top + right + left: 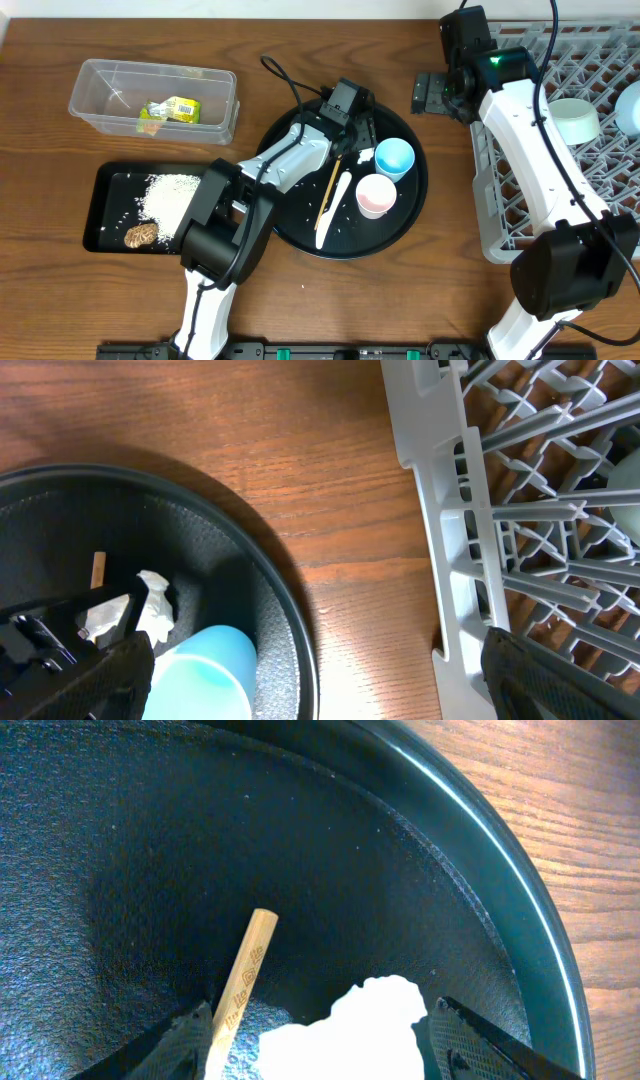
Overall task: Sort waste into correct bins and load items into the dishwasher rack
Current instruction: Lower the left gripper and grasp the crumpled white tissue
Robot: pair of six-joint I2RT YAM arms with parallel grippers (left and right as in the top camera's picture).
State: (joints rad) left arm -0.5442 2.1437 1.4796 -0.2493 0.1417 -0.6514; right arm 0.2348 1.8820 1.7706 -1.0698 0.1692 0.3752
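In the left wrist view my left gripper [322, 1010] is open, low over the round black tray [300, 840]. The crumpled white tissue [345, 1038] lies between its fingers with a small gap on the right. The wooden chopstick [243, 978] lies against the left finger [175, 1045]. Overhead, the blue cup [393, 158], pink-white cup [375, 195] and white knife [333, 205] stand on that tray. My right gripper [425, 93] hangs wide open and empty over bare wood by the grey rack [520, 215], which holds a mint-white bowl [573, 120] and a light-blue bowl [630, 105].
The clear tub [100, 85] at the back left holds a yellow-green wrapper [172, 110]. The shallow black tray [105, 195] in front of it carries rice [170, 192] and a brown lump [141, 234]. A black cable [285, 80] loops behind the round tray.
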